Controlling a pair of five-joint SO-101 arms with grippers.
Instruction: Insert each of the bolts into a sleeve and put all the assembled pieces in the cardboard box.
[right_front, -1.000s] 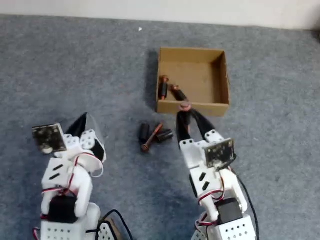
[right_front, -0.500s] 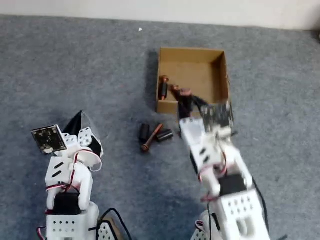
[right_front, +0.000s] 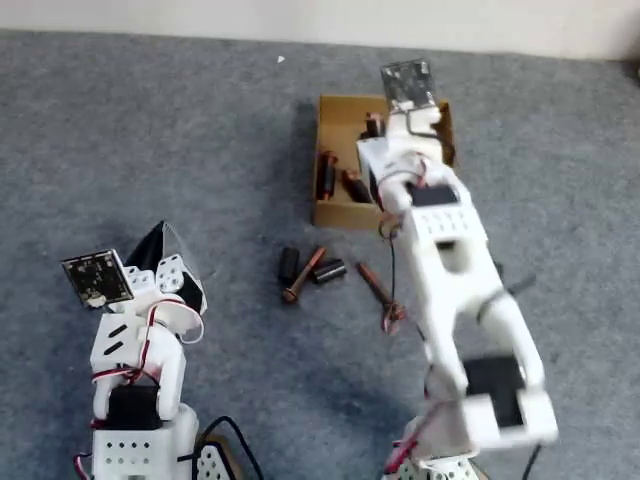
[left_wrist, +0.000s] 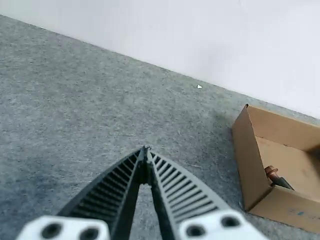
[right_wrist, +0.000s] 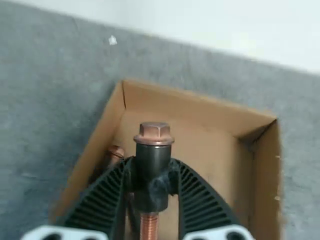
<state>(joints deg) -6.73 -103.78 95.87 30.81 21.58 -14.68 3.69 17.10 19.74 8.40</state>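
Cardboard box (right_wrist: 210, 112) | right gripper (right_wrist: 152, 172) holds assembled piece (right_wrist: 153, 150) over its open floor

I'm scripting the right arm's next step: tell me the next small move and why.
Probably lower slightly and open the right gripper: it grips a sleeve with a bolt through it, hanging over the bare floor of the cardboard box, so releasing should drop it inside.
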